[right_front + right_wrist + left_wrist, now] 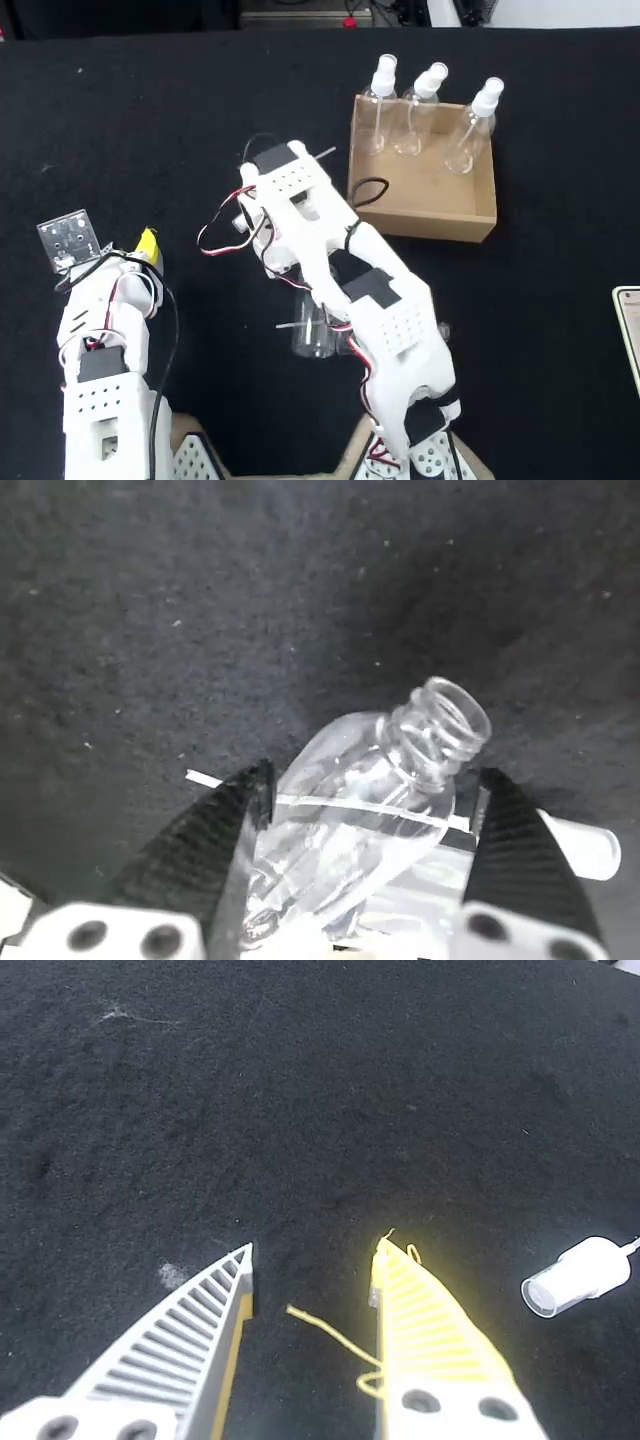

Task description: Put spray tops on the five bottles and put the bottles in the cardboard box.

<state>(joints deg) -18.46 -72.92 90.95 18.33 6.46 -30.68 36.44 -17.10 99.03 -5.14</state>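
Note:
A clear bottle (400, 780) with no top on its threaded neck stands between the black fingers of my right gripper (376, 773). The jaws are open and flank it closely. A spray top (585, 845) lies on the table behind it, its thin tube running across behind the bottle. From above, the same bottle (313, 338) sits under the folded right arm (330, 240). My left gripper (314, 1250) is open and holds nothing, low over the black table at the left. A loose white spray top (580, 1278) lies off beside its yellow finger (147, 243). The cardboard box (420, 215) holds three capped bottles (420, 105).
The box sits at the back right of the black table (150, 120). A white object (630, 330) pokes in at the right edge. Red, black and white wires (225, 225) loop off the right arm. Cardboard lies under the arm bases at the front.

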